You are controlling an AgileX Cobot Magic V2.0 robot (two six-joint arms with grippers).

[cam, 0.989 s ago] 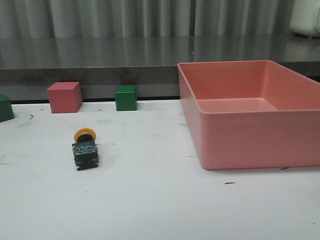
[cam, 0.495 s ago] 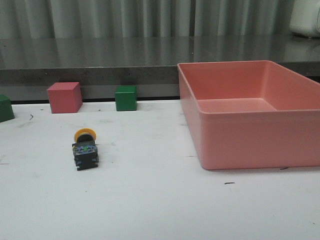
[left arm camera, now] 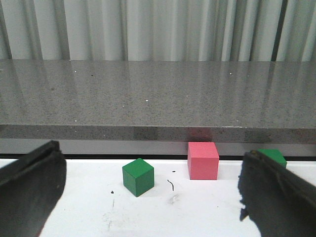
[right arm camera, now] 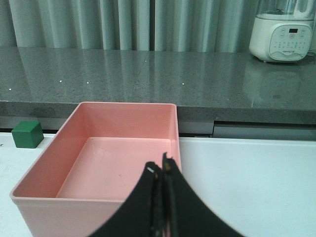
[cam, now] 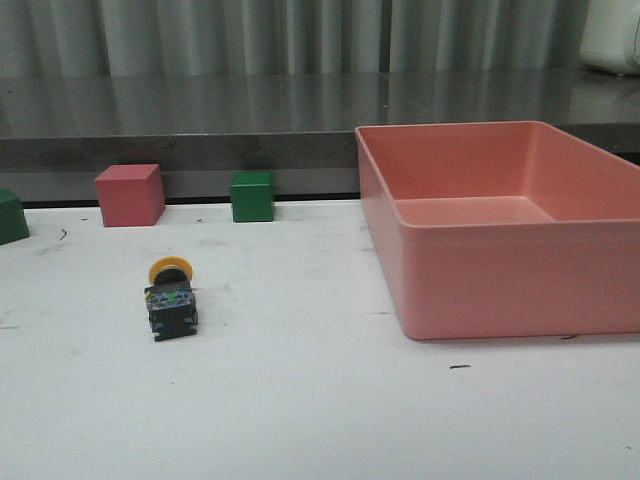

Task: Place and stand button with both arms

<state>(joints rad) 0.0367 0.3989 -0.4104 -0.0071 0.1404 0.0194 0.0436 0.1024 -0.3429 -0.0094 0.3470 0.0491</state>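
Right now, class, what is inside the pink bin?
Nothing shows inside the pink bin: the right wrist view shows its bare floor. The near wall hides a strip of floor in the front view.

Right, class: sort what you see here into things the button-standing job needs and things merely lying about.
Needed:
- button, lying on its side on the table
- left hand, open
- right hand, shut and empty

Lying about:
- pink bin
- pink cube
- green cubes
- white appliance on the counter
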